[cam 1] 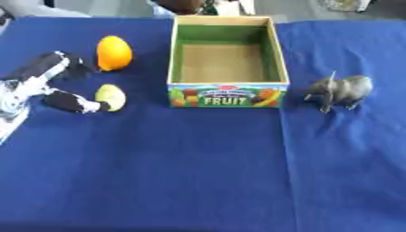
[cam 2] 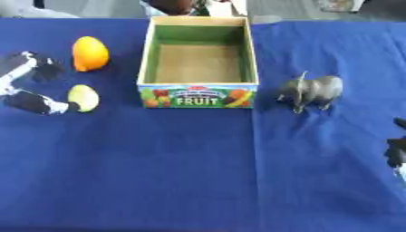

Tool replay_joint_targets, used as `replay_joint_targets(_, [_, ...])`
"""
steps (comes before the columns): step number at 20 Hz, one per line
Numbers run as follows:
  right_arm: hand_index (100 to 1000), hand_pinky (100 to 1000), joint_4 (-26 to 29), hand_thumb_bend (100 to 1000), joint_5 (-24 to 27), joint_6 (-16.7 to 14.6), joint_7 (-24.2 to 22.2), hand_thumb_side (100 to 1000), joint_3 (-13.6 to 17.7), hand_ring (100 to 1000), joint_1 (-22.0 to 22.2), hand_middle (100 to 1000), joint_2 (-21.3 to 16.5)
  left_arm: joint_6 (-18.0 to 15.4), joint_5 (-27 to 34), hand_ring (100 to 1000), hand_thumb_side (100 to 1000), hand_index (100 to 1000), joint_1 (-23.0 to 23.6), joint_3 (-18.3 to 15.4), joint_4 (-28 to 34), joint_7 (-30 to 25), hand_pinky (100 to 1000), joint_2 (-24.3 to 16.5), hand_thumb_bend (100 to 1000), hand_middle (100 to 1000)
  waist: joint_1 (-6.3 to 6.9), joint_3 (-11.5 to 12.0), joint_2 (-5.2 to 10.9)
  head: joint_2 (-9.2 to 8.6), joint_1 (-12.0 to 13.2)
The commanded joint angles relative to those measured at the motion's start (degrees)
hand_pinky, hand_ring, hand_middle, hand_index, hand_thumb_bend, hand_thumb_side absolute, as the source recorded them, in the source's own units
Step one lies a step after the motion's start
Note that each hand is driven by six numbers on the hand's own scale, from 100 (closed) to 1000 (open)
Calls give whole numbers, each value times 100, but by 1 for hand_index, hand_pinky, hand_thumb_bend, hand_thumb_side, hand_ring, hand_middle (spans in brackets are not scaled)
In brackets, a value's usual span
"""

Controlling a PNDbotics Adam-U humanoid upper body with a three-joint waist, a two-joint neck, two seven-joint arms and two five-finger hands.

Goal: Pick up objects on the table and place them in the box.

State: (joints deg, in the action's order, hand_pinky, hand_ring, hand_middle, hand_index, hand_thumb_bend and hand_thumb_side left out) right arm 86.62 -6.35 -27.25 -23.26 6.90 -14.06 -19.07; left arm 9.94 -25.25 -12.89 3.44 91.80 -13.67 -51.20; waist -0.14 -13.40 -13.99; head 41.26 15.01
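A wooden box [cam 1: 228,96] with green inner walls and a "FRUIT" label stands at the table's far middle, and nothing shows inside it. Left of it lies an orange fruit [cam 1: 113,53], with a small yellow-green fruit piece [cam 1: 111,97] nearer to me. My left hand [cam 1: 30,82] reaches in from the left edge, open. Its fingers [cam 1: 49,63] stretch toward the orange fruit. The thumb tip [cam 1: 75,103] touches the yellow-green piece. A grey toy animal [cam 1: 342,91] stands to the right of the box. Only a sliver of my right hand [cam 2: 396,156] shows, at the right edge.
A blue cloth [cam 1: 198,172] covers the whole table, with a seam running down from the box's right corner. The table's far edge lies just behind the box.
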Motion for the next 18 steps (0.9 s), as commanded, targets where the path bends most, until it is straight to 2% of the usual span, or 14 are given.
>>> replay_joint_targets(1, [460, 800, 83, 100, 46, -26, -19, 499, 4, 1000, -31, 480, -145, -45, -89, 635, 387, 757, -170, 90, -124, -103, 642, -70, 672, 601, -5, -15, 95, -47, 25])
replay_joint_targets(4, [460, 800, 82, 100, 43, -25, -21, 500, 2, 1000, -33, 480, -139, -98, -151, 621, 397, 752, -258, 184, -257, -198, 636, -20, 662, 587, -3, -25, 88, -48, 29])
replay_joint_targets(7, [459, 800, 80, 100, 35, -21, -23, 502, 1, 1000, -33, 480, -132, -99, -265, 561, 406, 694, -327, 239, -362, -204, 604, 12, 543, 519, 1, -33, 82, -53, 40])
replay_joint_targets(8, [459, 800, 80, 100, 33, -20, -24, 502, 1, 1000, -33, 480, -130, -86, -308, 556, 404, 689, -346, 251, -393, -183, 601, 22, 532, 514, 2, -35, 80, -53, 42])
replay_joint_targets(9, [459, 800, 80, 100, 31, -19, -24, 502, 1, 1000, -32, 480, -128, -63, -340, 508, 361, 629, -361, 253, -423, -150, 575, 33, 344, 460, 2, -35, 79, -54, 42])
replay_joint_targets(10, [459, 800, 79, 100, 28, -18, -23, 502, 1, 1000, -31, 480, -126, -27, -368, 491, 351, 608, -377, 253, -451, -92, 567, 47, 308, 440, 4, -36, 77, -54, 43])
replay_joint_targets(11, [459, 800, 79, 100, 25, -17, -23, 502, 2, 1000, -30, 480, -125, 6, -392, 456, 324, 563, -390, 260, -476, -26, 550, 59, 225, 389, 6, -38, 76, -55, 46])
replay_joint_targets(12, [459, 800, 79, 100, 23, -16, -23, 504, 2, 1000, -31, 480, -125, 34, -415, 424, 316, 547, -404, 268, -495, 45, 535, 66, 199, 371, 8, -40, 75, -56, 49])
replay_joint_targets(13, [459, 800, 80, 100, 22, -15, -22, 502, 4, 1000, -31, 480, -124, 58, -443, 393, 293, 496, -422, 266, -501, 127, 519, 70, 116, 307, 10, -41, 75, -56, 51])
replay_joint_targets(16, [459, 800, 80, 100, 20, -9, -20, 503, 9, 1000, -26, 480, -124, 113, -485, 316, 269, 408, -472, 174, -348, 421, 478, 83, 100, 202, 16, -43, 77, -74, 43])
replay_joint_targets(18, [459, 800, 79, 100, 16, -9, -19, 501, 9, 1000, -21, 480, -128, 139, -437, 302, 264, 389, -518, 111, -177, 618, 473, 73, 100, 178, 17, -40, 84, -86, 31])
